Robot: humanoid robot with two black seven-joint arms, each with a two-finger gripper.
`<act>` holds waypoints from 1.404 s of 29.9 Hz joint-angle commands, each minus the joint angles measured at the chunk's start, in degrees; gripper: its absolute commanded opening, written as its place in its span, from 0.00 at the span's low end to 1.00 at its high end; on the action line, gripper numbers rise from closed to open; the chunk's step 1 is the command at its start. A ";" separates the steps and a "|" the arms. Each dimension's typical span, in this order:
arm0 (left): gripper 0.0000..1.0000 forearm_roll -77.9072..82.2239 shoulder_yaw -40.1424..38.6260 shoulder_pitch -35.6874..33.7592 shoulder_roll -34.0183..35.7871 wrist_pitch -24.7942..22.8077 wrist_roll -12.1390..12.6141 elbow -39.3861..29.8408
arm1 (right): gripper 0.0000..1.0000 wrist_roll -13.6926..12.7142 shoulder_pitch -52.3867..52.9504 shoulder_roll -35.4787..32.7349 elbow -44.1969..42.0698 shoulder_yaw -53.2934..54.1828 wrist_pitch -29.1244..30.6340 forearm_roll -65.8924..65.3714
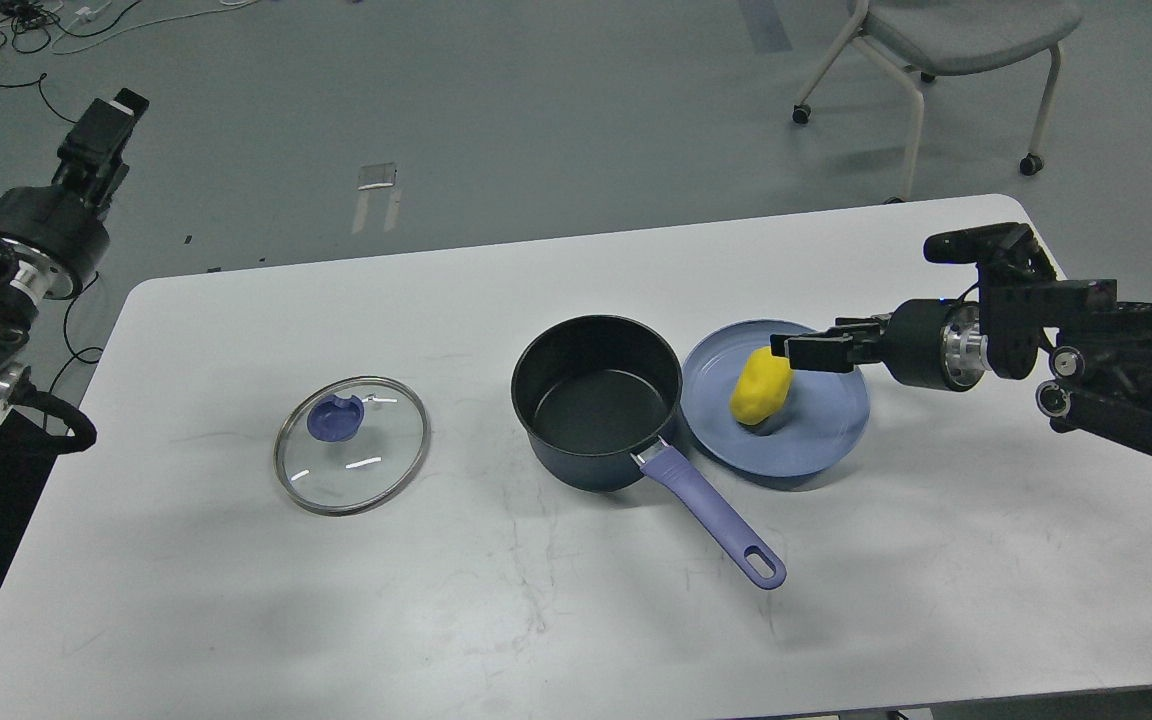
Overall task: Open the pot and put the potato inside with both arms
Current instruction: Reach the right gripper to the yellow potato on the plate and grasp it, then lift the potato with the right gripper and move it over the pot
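Note:
The black pot with a purple handle stands open and empty at the table's middle. Its glass lid with a purple knob lies flat on the table to the left. The yellow potato sits on a blue plate just right of the pot. My right gripper reaches in from the right, its fingers level and open, tips at the potato's upper right side. My left gripper is raised off the table's far left, dark and small, holding nothing that I can see.
The white table carries only the pot, lid and plate. A grey chair stands behind the table's far right corner. Cables lie on the floor at the far left.

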 commanded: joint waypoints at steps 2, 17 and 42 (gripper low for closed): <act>0.98 -0.03 0.07 0.68 0.14 0.93 -0.01 0.00 | 1.00 -0.56 -0.33 5.42 -4.17 -0.54 -0.04 -0.08; 0.98 0.06 0.43 1.65 0.85 1.02 -0.01 0.18 | 0.80 -1.97 0.46 10.34 -7.95 -5.11 0.05 0.01; 0.98 0.15 0.51 2.61 0.76 1.02 -0.01 0.88 | 0.27 -1.44 13.10 10.96 -7.25 -3.00 -1.53 8.61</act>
